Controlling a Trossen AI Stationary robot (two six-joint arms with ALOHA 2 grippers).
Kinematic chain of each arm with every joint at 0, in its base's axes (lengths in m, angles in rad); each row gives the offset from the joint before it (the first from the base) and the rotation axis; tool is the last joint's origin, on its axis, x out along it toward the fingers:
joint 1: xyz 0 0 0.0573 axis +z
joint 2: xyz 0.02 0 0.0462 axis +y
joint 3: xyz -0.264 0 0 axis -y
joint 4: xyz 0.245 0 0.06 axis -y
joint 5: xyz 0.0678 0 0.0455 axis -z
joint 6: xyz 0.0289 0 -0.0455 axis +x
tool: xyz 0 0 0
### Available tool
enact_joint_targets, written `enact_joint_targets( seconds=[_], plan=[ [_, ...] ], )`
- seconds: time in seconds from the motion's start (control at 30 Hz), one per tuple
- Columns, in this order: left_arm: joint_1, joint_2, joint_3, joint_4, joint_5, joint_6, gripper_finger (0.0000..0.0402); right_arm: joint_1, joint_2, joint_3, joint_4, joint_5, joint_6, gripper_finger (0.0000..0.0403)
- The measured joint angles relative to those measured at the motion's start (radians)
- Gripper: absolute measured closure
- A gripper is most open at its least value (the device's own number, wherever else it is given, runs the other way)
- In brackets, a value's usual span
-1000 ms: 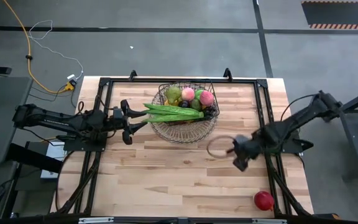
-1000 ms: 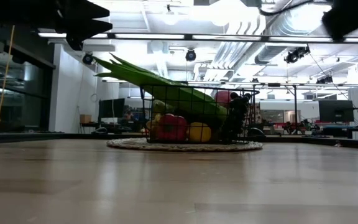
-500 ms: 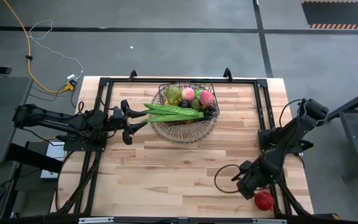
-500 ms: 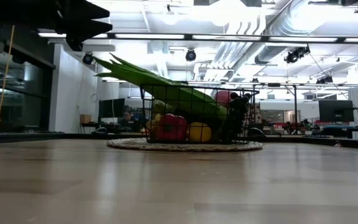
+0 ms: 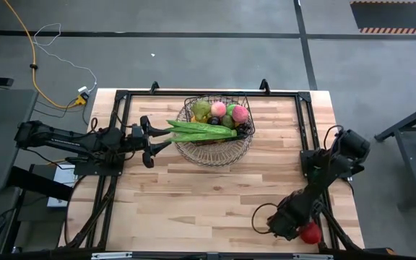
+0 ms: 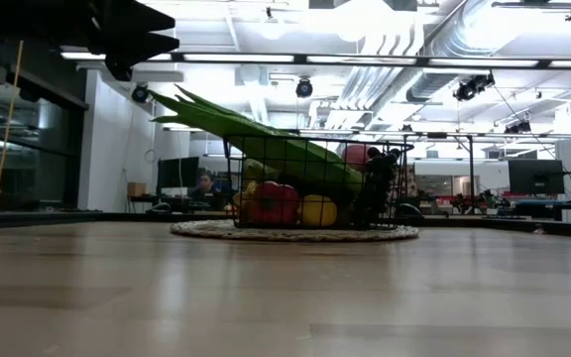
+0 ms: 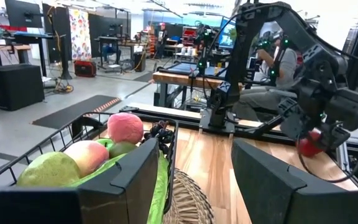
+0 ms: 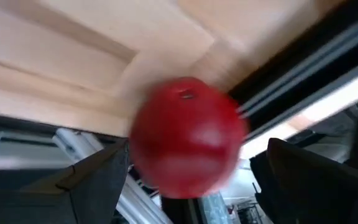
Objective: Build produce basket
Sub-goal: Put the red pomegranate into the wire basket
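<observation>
The wire basket [image 5: 215,148] stands at the table's far middle on a round woven mat [image 6: 295,234], filled with produce [image 5: 222,112]. Long green pods [image 5: 201,130] lean on its rim and stick out toward the left. My left gripper [image 5: 161,137] hangs open and level beside the pods' free ends [image 7: 160,180]; the low view shows it above them. A red apple [image 5: 308,232] lies on the table near the near right corner. My right gripper [image 5: 295,225] slants down at it, open, with one finger on either side of the apple [image 8: 188,146] and apart from it.
A black frame rail [image 5: 305,126] runs round the table top, and its right bar passes just beside the apple. A cable loop [image 5: 261,217] hangs by my right gripper. The wood between the basket and the near edge lies bare. People sit in the room behind [image 7: 281,59].
My right gripper has swung from the table's right middle toward the near edge and sunk toward the red apple, tipping its fingers downward and rolling as it went. It has stayed open. The apple, the basket and the pods have not moved.
</observation>
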Motion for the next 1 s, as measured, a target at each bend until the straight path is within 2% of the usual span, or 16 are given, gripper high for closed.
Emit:
enact_joint_targets(
  seconds=[0.2,0.8,1.0],
  plan=[
    [0.000,0.000,0.000,0.000,0.000,0.000,0.0210,0.000,0.007,0.000,0.089,-0.002,0.004,0.0034],
    [0.000,0.000,0.000,0.000,0.000,0.000,0.0210,0.041,0.027,0.000,0.097,-0.033,0.098,0.0034],
    [0.000,0.000,0.000,0.000,0.000,0.000,0.0209,0.043,0.102,0.001,0.114,-0.117,0.014,0.0034]
  ],
)
